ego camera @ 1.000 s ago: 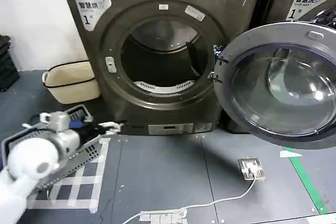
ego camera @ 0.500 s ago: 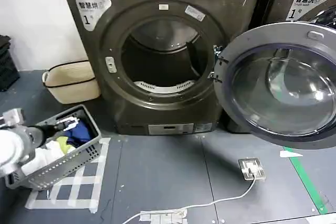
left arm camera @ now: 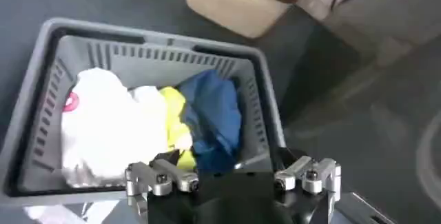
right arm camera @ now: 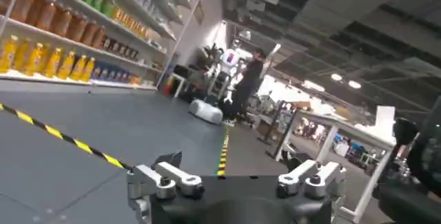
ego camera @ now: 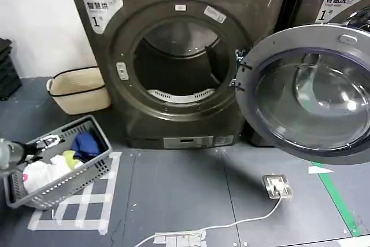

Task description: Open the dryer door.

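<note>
Already swung wide open: the dryer door (ego camera: 309, 93), round with a glass pane, hanging to the right of the dryer (ego camera: 179, 56) on its right-side hinge, drum mouth fully exposed. Low at the near left edge of the head view, the left claw (ego camera: 47, 141), fingers spread with nothing between them, poised just over the near-left rim of a grey laundry basket (ego camera: 87, 172) on the floor. Inside the basket, white, yellow and blue clothes (left arm camera: 148, 118). Just beyond it, beside the dryer's left corner, a beige tub (ego camera: 78, 88). Near right on the floor, a power strip (ego camera: 276, 185) with a white cable trailing left. Well away from all this, the right claw (right arm camera: 238, 180), also spread and empty, facing a large hall with shelves of bottles (right arm camera: 62, 25).
</note>
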You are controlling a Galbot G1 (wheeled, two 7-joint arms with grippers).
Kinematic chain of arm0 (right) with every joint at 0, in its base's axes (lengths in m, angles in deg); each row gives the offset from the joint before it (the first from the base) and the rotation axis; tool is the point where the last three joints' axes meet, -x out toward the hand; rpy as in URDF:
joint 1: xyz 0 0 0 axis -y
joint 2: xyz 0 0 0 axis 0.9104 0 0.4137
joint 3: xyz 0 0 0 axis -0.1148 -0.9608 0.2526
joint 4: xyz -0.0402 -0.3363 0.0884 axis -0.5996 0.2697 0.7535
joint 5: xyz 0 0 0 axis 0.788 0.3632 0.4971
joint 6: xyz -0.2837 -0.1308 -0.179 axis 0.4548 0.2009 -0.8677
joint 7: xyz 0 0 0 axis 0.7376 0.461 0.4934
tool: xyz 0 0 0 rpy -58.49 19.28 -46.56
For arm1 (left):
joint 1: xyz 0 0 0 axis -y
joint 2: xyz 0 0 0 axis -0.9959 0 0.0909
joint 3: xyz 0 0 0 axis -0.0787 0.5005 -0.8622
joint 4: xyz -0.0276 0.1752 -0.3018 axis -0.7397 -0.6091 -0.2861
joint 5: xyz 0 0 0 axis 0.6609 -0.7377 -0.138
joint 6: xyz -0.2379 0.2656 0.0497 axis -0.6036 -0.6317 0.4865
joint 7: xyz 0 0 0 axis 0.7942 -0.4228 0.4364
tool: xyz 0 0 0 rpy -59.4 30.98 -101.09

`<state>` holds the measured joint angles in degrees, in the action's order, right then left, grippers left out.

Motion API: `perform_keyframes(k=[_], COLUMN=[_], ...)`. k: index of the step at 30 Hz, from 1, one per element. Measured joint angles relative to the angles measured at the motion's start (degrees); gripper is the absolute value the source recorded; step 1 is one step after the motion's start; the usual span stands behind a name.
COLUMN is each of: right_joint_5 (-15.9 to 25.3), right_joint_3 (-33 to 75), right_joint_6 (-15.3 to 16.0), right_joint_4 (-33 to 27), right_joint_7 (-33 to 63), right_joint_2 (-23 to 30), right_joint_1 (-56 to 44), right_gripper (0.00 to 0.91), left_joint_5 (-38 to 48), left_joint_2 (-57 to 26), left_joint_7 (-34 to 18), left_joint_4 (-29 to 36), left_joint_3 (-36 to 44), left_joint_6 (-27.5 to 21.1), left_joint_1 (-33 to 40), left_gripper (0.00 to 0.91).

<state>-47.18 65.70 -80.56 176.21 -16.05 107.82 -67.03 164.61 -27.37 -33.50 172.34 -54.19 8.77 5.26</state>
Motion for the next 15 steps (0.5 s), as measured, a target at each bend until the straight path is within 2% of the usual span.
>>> perform_keyframes(k=[6, 15], right_joint_5=[-0.8, -1.6], right_joint_3=[0.5, 0.3], right_joint_6=[-0.9, -2.2], right_joint_4=[-1.2, -2.6], right_joint_7=[0.0, -0.7], right_joint_2=[-0.1, 0.5], right_joint_1=[-0.3, -0.2], right_gripper=[0.907, 0.907], left_joint_5=[5.0, 5.7], left_joint_2=[-1.2, -1.5], left_joint_7=[-2.7, -2.9], left_joint_4=[-3.0, -5.2], left_joint_3=[-0.6, -0.3], left_joint_6=[0.0, 0.0], left_joint_1=[2.2, 3.4], left_gripper=[0.907, 0.907])
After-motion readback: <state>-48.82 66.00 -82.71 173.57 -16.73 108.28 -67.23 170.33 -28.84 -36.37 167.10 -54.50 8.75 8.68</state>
